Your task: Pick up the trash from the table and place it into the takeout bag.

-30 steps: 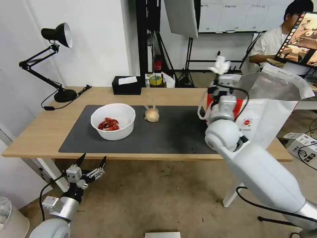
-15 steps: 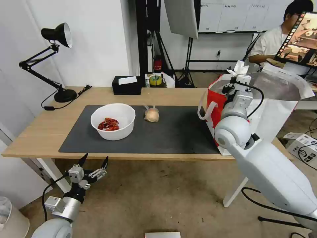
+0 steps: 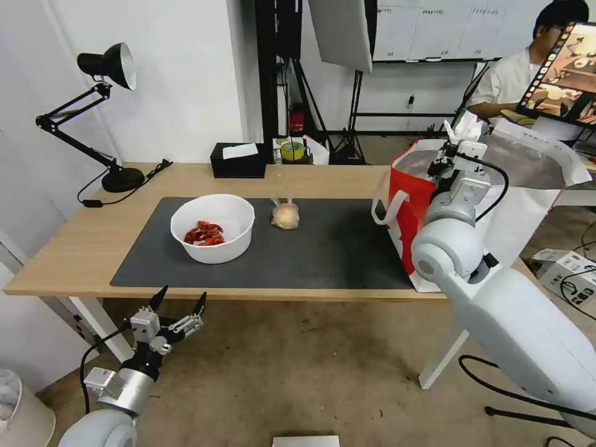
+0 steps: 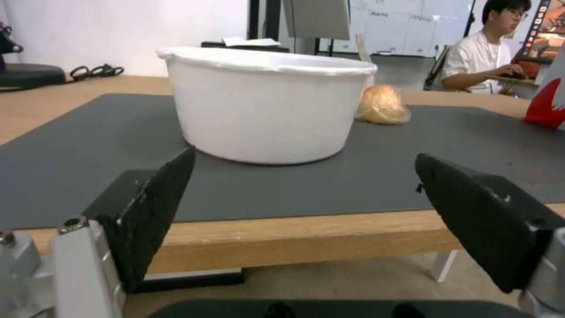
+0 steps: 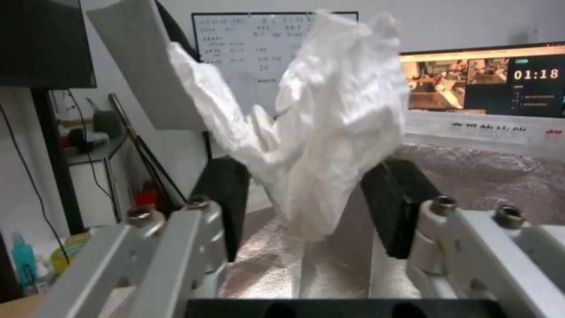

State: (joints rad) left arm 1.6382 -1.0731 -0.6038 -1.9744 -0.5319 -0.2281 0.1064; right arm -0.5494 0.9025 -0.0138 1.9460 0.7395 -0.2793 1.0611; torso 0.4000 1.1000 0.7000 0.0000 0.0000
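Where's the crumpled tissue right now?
The crumpled white tissue is being let go by the opening right gripper, above the open top of the takeout bag at the table's right end; in the right wrist view it sits between the fingers.

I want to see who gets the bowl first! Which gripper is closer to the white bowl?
Left. The left gripper hangs open at the table edge in front of the white bowl. The right gripper is far off over the takeout bag.

1 bowl (image 3: 213,228), 1 tissue (image 5: 312,132), 1 small bag (image 3: 285,215), 1 takeout bag (image 3: 496,192), seemingly 2 grippers (image 3: 177,301) (image 5: 318,207)
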